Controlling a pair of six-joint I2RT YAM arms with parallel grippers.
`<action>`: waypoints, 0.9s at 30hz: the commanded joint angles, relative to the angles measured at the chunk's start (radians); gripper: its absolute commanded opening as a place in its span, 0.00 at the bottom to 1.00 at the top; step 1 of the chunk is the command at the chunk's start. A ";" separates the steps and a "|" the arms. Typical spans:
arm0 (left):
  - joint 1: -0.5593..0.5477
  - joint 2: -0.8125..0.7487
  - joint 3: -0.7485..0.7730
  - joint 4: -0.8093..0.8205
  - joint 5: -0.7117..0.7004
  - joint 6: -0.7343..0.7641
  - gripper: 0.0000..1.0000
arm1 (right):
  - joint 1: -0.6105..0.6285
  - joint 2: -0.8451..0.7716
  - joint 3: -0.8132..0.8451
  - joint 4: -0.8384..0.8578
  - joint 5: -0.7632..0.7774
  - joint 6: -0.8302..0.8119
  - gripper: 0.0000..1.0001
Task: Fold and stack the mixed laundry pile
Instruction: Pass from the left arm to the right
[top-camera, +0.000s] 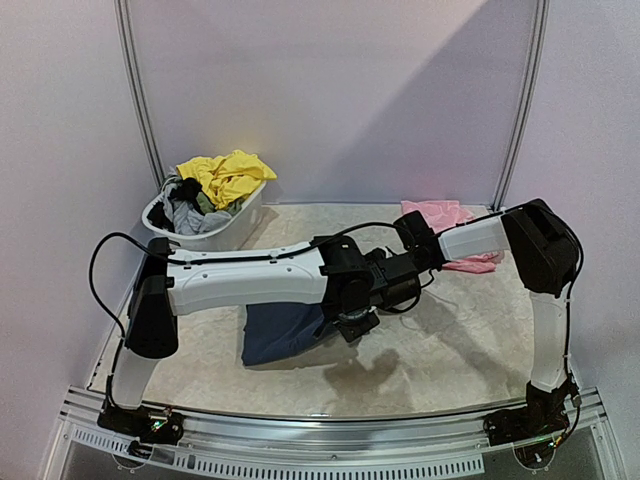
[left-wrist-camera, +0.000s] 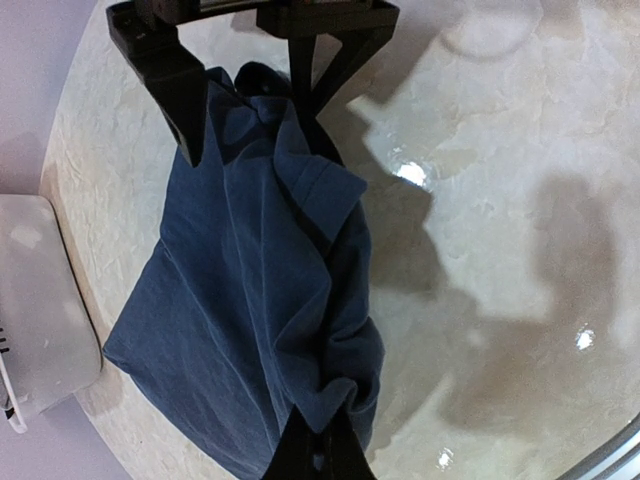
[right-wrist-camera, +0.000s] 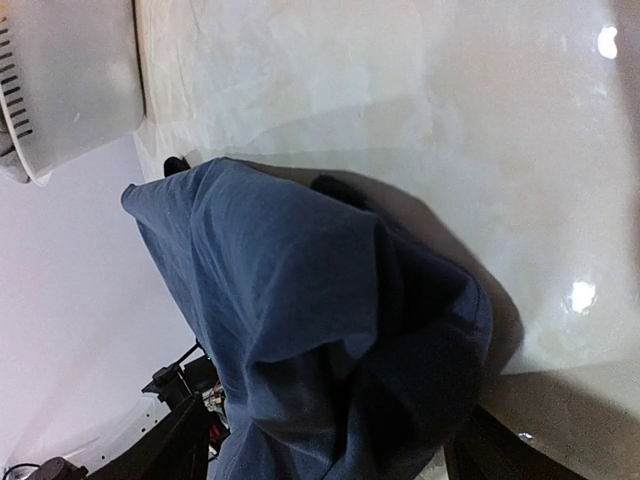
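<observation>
Navy garment (top-camera: 278, 335) trails left and near across bench (top-camera: 460, 350) from both jaws, which meet at bench centre. Left jaws pinch bunched edge. Right jaws straddle cloth; open, not gripping.

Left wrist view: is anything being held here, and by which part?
The navy garment: the left gripper pinches a bunched edge at one end, and the right gripper is open, not gripping.
</observation>
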 joint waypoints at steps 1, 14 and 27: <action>0.013 -0.035 0.022 -0.005 -0.001 0.005 0.00 | 0.007 0.027 0.009 0.037 0.009 0.019 0.81; 0.013 -0.034 0.025 -0.001 0.003 0.012 0.00 | 0.007 0.070 0.005 0.062 0.018 0.056 0.45; -0.007 -0.166 -0.076 0.063 0.261 0.010 0.99 | 0.007 0.079 0.084 -0.083 0.048 -0.014 0.00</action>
